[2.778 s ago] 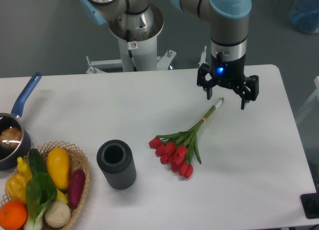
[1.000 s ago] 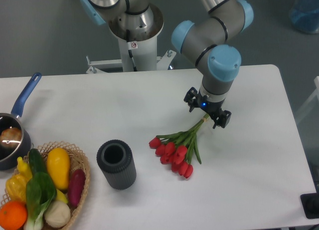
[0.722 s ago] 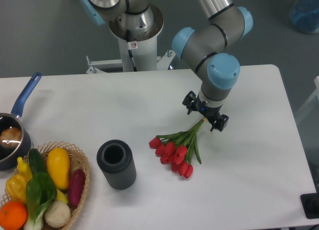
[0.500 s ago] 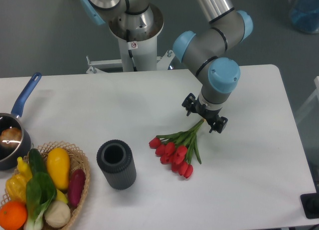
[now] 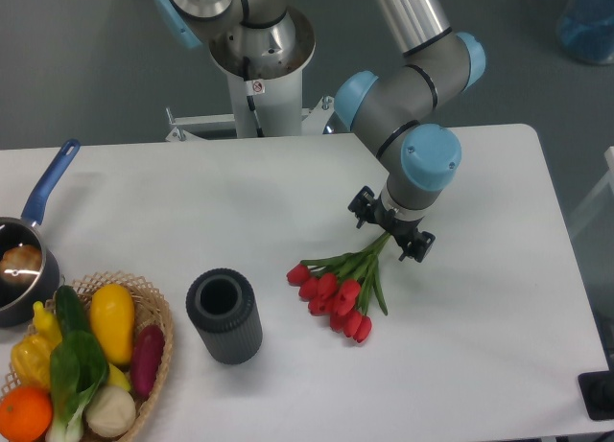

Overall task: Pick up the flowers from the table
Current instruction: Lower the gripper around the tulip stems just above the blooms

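Basket [image 5: 153, 313]: near left corner, holding vegetables; well apart from the work.
Cylinder [image 5: 224, 315]: dark, upright, left of the blooms.
Flowers [image 5: 341, 287]: lying flat on the table [image 5: 499, 308], red buds nearest the camera, stems running away toward the arm.
Gripper [image 5: 390, 234]: low over the bound stems, jaws apart and straddling them.
Advice: probably close squarely across the bundle before lifting, so no stem slips free.

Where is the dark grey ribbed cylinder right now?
The dark grey ribbed cylinder stands upright on the white table, between the wicker vegetable basket and the red tulip bunch.
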Robot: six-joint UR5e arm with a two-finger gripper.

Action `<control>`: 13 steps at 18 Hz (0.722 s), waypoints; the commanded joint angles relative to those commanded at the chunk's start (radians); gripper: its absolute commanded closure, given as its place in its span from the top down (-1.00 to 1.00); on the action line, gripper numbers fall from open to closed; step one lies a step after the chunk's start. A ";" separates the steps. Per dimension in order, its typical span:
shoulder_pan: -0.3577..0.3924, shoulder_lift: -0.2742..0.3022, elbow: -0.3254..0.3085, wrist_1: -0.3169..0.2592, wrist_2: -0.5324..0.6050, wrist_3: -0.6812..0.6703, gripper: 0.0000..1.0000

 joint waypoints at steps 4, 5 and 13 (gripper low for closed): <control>-0.005 -0.009 0.000 0.018 0.002 -0.035 0.92; -0.005 -0.011 -0.002 0.018 0.002 -0.037 0.86; -0.014 -0.009 -0.003 0.015 0.014 -0.032 0.55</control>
